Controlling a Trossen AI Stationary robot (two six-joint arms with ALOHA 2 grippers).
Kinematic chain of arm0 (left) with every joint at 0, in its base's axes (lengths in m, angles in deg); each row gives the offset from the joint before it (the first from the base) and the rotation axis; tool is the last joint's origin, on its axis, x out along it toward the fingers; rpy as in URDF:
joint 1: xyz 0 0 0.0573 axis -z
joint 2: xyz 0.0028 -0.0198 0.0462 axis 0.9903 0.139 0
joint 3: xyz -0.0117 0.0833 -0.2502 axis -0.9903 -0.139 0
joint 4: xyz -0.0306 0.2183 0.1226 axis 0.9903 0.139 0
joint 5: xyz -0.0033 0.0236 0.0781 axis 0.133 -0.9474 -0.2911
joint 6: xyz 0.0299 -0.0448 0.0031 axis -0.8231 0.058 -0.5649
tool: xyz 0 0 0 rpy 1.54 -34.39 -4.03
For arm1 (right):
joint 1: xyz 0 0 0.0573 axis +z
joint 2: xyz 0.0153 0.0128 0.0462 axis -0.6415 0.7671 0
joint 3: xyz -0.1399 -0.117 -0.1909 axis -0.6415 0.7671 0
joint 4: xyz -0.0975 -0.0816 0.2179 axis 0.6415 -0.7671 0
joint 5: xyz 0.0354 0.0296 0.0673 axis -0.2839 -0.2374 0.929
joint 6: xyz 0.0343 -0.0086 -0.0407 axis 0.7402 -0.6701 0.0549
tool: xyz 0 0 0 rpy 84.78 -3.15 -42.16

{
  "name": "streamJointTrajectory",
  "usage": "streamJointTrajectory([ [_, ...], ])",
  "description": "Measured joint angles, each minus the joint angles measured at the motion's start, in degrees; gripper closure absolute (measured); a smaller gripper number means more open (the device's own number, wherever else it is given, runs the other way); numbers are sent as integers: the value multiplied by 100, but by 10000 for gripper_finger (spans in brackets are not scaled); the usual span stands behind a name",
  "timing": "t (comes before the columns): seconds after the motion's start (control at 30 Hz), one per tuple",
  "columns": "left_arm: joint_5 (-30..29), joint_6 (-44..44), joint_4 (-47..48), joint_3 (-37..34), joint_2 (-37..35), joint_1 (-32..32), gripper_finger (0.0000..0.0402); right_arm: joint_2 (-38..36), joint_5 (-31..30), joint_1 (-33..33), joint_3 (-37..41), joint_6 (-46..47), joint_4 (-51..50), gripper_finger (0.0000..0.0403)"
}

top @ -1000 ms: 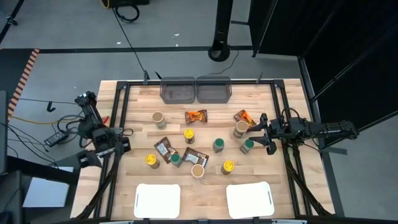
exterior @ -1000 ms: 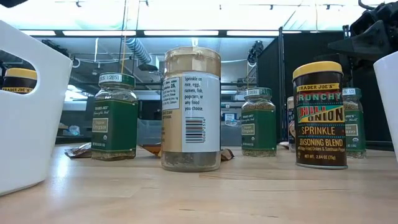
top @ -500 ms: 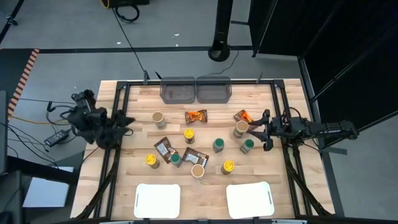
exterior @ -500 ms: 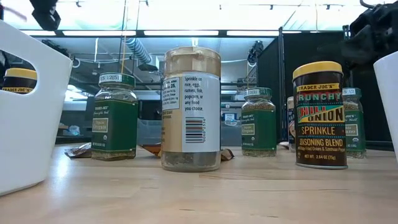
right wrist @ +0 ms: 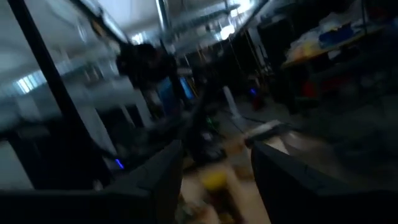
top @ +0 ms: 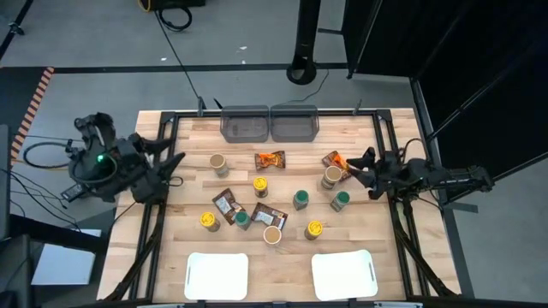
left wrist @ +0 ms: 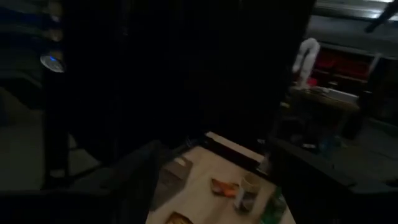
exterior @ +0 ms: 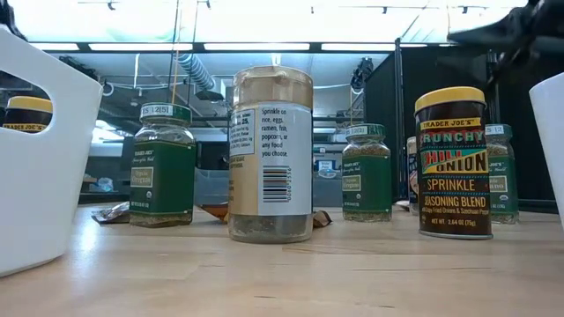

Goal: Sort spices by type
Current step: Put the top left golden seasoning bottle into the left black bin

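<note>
While both arms hang at the table's side edges and nothing is held, the sorting looks to be at its very start. The left gripper is over the left rail, fingers apart and empty. The right gripper is at the right side, fingers also apart, just beside a tan-lidded jar and an orange packet.

All the spices lie loose in the middle of the table: another tan-lidded jar, a second orange packet, yellow-lidded jars, green-lidded jars, and brown packets.

Two grey bins at the far edge and two white trays at the near edge show nothing inside.

The next move, I judge, calls for the right gripper to draw back from the tan-lidded jar. The packet touching that jar and the green-lidded jar close by leave little room for the fingers, so a careless approach could knock one over.
</note>
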Motion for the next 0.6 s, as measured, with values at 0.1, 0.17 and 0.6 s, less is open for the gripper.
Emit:
streamJointTrajectory([
  [0.1,74,-75,-68,515,370,-298,98,0,2,-3,0,337,587,206],
  [0.17,1006,-54,-74,801,451,-368,98,0,2,-3,0,439,1050,205],
  [0.6,4608,1234,655,1114,523,-1483,101,-4,-30,-16,-327,244,3247,207],
])
